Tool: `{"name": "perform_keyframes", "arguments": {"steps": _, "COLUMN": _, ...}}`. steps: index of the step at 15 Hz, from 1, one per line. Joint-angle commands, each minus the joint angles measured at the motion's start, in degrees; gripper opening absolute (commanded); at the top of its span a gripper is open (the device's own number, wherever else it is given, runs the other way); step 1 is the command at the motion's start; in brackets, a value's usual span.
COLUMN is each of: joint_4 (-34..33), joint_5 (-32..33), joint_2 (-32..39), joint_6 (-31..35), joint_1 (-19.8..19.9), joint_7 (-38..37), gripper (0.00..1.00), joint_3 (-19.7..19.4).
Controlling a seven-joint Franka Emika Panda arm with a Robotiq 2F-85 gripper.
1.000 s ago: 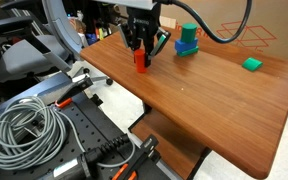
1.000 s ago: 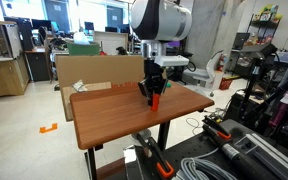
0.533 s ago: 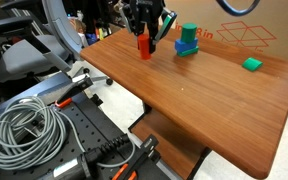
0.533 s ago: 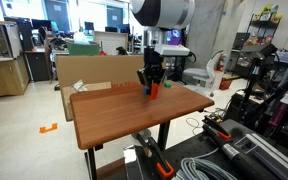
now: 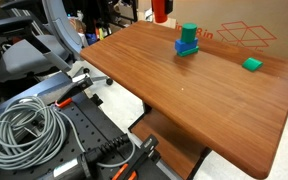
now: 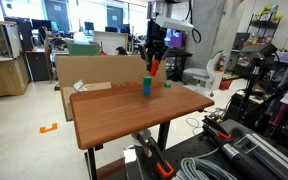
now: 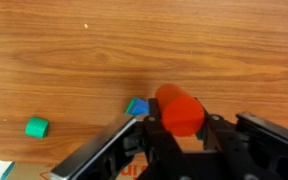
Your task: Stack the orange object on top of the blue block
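**Q:** What state is to be noted before the move?

**A:** Over the worktop [image 5: 184, 100] the gripper [image 7: 182, 128] is held high. Its jaws are clenched on the orange object [image 7: 181, 110], which is seen end-on between them in the wrist view. The blue block [image 5: 187, 48] rests on a thin green block well below, at about 5 o'clock of the orange object in an exterior view. A teal-green cylinder [image 5: 188, 32] appears to stand on the blue block. A flat green block [image 5: 251, 64] lies well apart, at 4 o'clock of the blue block.

**Q:** How is the step best carried out?

**A:** The carry is judged to be under way and the placing not yet begun. In the wrist view the blue block shows at 9 o'clock of the orange object, so a sideways correction is called for before any descent. The free area on the blue block should be checked, since the cylinder seems to occupy it. The descent is best made vertical and slow. The jaws should be released only once contact is felt, then withdrawn straight up, as a tall piece is easily toppled.
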State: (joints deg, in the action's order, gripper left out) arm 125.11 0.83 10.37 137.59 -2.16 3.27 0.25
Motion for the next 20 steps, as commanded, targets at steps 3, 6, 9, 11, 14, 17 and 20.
{"name": "perform_keyframes", "arguments": {"steps": 3, "joint_4": -10.85, "joint_5": -1.26, "joint_2": 4.56, "joint_6": -9.98, "joint_1": 2.01, "joint_7": -1.29, "gripper": 0.08, "joint_3": -0.28}}
{"name": "perform_keyframes", "arguments": {"steps": 6, "joint_4": -15.77, "joint_5": -1.08, "joint_2": 7.62, "joint_6": -13.30, "joint_1": 2.40, "joint_7": -2.51, "gripper": 0.08, "joint_3": -0.43}}
{"name": "perform_keyframes", "arguments": {"steps": 9, "joint_4": -20.55, "joint_5": -0.75, "joint_2": 11.46, "joint_6": -15.38, "joint_1": 2.45, "joint_7": -3.85, "gripper": 0.08, "joint_3": -0.70}}
{"name": "perform_keyframes", "arguments": {"steps": 11, "joint_4": -23.81, "joint_5": -1.01, "joint_2": 14.10, "joint_6": -16.59, "joint_1": 2.50, "joint_7": -4.34, "gripper": 0.08, "joint_3": -0.75}}
{"name": "perform_keyframes", "arguments": {"steps": 14, "joint_4": -27.95, "joint_5": -0.87, "joint_2": 17.53, "joint_6": -17.54, "joint_1": 2.35, "joint_7": -5.09, "gripper": 0.08, "joint_3": -0.81}}
{"name": "perform_keyframes", "arguments": {"steps": 17, "joint_4": -30.91, "joint_5": -0.53, "joint_2": 20.10, "joint_6": -18.06, "joint_1": 2.02, "joint_7": -5.54, "gripper": 0.08, "joint_3": -0.74}}
{"name": "perform_keyframes", "arguments": {"steps": 20, "joint_4": -32.29, "joint_5": -0.35, "joint_2": 21.61, "joint_6": -17.98, "joint_1": 1.73, "joint_7": -5.39, "gripper": 0.08, "joint_3": -0.59}}
